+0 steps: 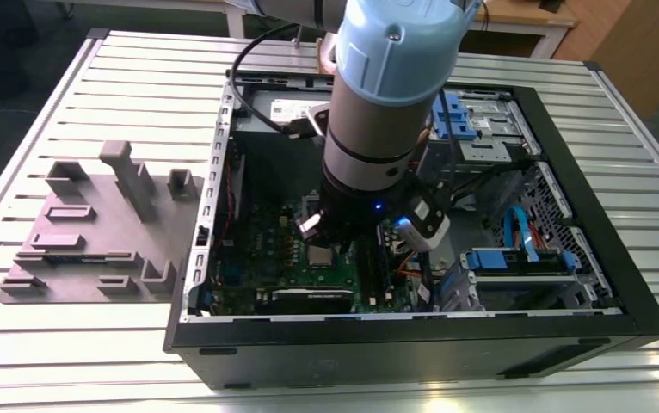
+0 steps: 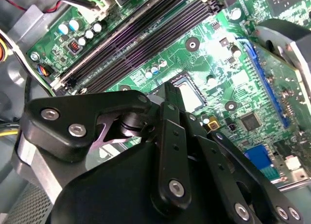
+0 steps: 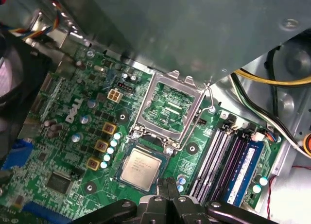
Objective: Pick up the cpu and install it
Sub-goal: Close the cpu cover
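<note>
The cpu (image 3: 141,168), a small silvery square chip, lies flat in its socket on the green motherboard (image 3: 82,136). It also shows as a pale square (image 1: 322,255) inside the open PC case, and a corner of it (image 2: 193,95) peeks past the black fingers. The socket's metal frame (image 3: 170,110) stands hinged open beside the chip. My gripper (image 3: 168,186) hovers just off the chip's edge with its two black fingers pressed together and nothing between them. In the second wrist view its tips (image 2: 169,90) point down at the socket.
Dark memory slots (image 3: 218,156) run beside the socket. The black case wall (image 1: 421,331) rings the board, with drive bays and blue cables (image 1: 514,258) toward the exterior view's right. A grey plastic tray (image 1: 89,232) sits on the slatted table outside the case.
</note>
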Controlling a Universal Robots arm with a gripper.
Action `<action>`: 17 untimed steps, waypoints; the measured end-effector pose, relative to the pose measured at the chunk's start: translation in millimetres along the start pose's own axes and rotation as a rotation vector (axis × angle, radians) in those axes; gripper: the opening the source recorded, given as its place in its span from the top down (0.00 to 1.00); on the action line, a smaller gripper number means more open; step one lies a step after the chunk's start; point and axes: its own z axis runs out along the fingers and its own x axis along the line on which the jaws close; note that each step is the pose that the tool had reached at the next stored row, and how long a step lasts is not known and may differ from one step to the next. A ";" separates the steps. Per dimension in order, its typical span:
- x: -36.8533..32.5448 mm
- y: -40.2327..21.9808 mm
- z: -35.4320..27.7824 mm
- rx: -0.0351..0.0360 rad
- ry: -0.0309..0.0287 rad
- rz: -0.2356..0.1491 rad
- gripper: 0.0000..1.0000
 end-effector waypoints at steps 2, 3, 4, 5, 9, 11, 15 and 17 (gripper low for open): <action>0.0 0.0 0.0 0.0000 0.0002 -0.002 0.90; 0.0 0.0 0.0 -0.0001 0.0002 -0.002 0.90; 0.0 0.0 0.0 0.0000 0.0003 -0.002 0.90; 0.0 0.0 0.0 0.0000 0.0003 -0.003 0.90; 0.0 0.0 0.0 -0.0001 0.0002 -0.003 0.90; -0.1 0.2 -1.7 0.0001 0.0003 -0.003 0.90; -0.1 0.3 -3.2 -0.0002 0.0000 -0.003 0.90; -0.1 0.3 -3.3 -0.0001 0.0001 -0.003 0.90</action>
